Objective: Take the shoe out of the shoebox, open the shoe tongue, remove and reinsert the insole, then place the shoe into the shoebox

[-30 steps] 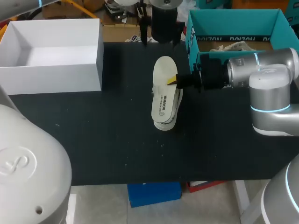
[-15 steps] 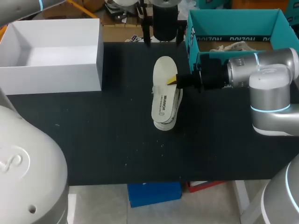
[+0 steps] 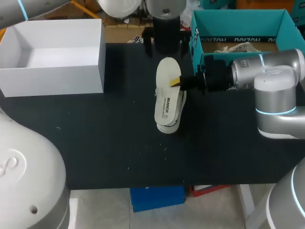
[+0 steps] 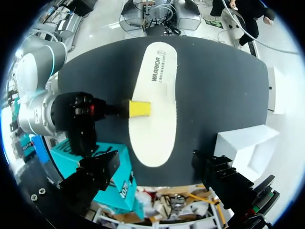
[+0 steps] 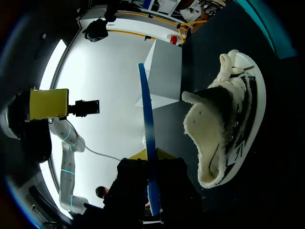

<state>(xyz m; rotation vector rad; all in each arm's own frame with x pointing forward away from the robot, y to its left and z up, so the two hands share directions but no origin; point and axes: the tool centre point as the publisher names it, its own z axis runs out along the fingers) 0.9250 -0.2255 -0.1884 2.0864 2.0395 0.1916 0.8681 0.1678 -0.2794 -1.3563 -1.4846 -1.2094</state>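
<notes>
Bright, seemingly overhead light, soft shadows; glare floods the right wrist view.

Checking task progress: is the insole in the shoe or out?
Out. The right claw pinches the insole, and the right wrist view shows it edge-on, apart from the shoe.

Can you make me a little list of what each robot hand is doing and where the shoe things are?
insole: out of the shoe, held flat just above it
shoe: on the black table, under the insole, not in any box
right gripper: shut on the insole's side edge
left gripper: open, holding nothing, up above the insole
teal shoebox: back right of the table, top open
white box: back left of the table, top open
</notes>
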